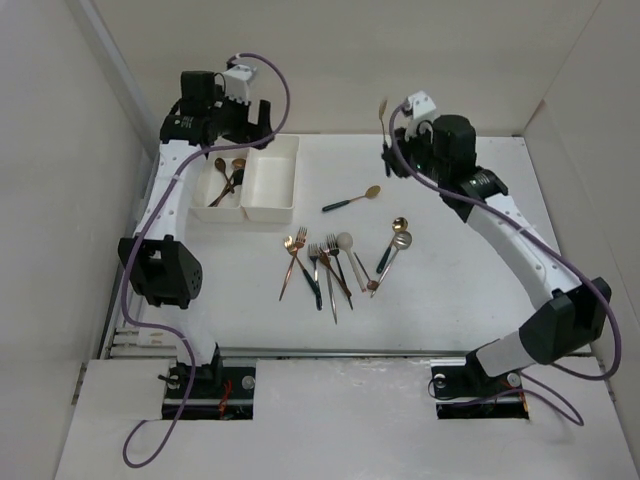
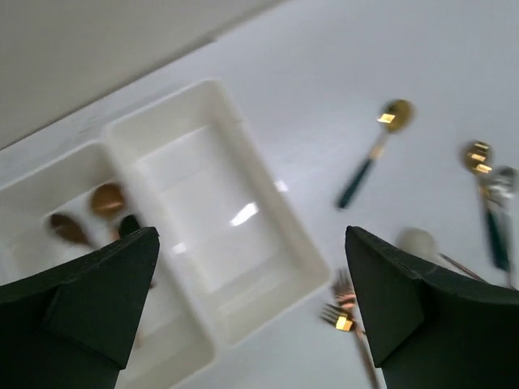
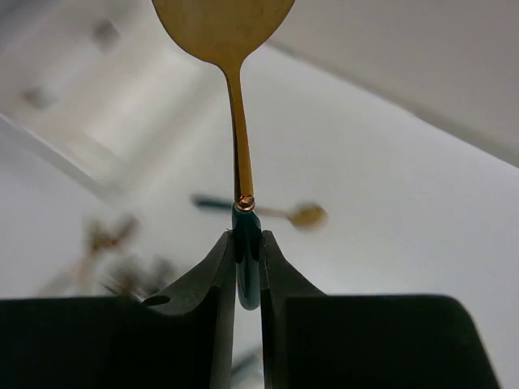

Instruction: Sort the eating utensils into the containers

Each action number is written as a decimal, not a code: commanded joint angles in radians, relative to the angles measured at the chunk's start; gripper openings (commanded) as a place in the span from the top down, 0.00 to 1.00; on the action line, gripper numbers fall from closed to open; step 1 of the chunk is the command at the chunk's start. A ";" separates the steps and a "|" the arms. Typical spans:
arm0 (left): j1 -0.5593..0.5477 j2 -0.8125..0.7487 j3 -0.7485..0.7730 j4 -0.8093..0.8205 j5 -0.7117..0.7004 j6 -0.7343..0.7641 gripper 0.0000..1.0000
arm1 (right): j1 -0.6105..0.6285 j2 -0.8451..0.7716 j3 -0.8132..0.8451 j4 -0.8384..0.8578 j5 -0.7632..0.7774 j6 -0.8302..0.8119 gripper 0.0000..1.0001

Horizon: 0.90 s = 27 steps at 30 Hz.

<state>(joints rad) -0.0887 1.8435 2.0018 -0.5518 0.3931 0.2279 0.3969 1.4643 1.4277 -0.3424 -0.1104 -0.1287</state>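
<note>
my right hand point(image 3: 247, 243) grips gold spoon with dark green handle point(image 3: 223, 20), bowl up. my left hand point(image 2: 251, 243) released above two white rectangular plastic bins point(image 2: 211, 219) near white table point(image 1: 450, 200) far-left edge.

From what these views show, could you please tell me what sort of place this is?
Probably a robotics lab test cell, not a kitchen: a white table boxed in by plain panels, two cabled robot arms bolted at its edge, loose cutlery staged beside two white bins.
</note>
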 commanded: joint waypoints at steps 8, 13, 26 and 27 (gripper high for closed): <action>-0.152 -0.043 -0.069 0.068 0.644 0.004 0.04 | 0.054 0.367 0.238 0.539 -0.494 0.705 1.00; -0.201 -0.033 -0.101 0.038 0.596 0.050 0.06 | 0.077 0.331 0.177 0.699 -0.483 0.784 1.00; -0.210 -0.033 -0.124 0.076 0.426 0.007 0.24 | 0.097 0.261 0.063 0.764 -0.448 0.847 1.00; -0.210 -0.033 -0.124 0.076 0.426 -0.005 0.27 | 0.097 0.261 0.063 0.764 -0.448 0.847 1.00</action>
<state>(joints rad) -0.3000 1.8423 1.8725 -0.5274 0.8349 0.2508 0.4797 1.7580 1.4937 0.3370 -0.5453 0.6930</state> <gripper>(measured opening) 0.751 0.170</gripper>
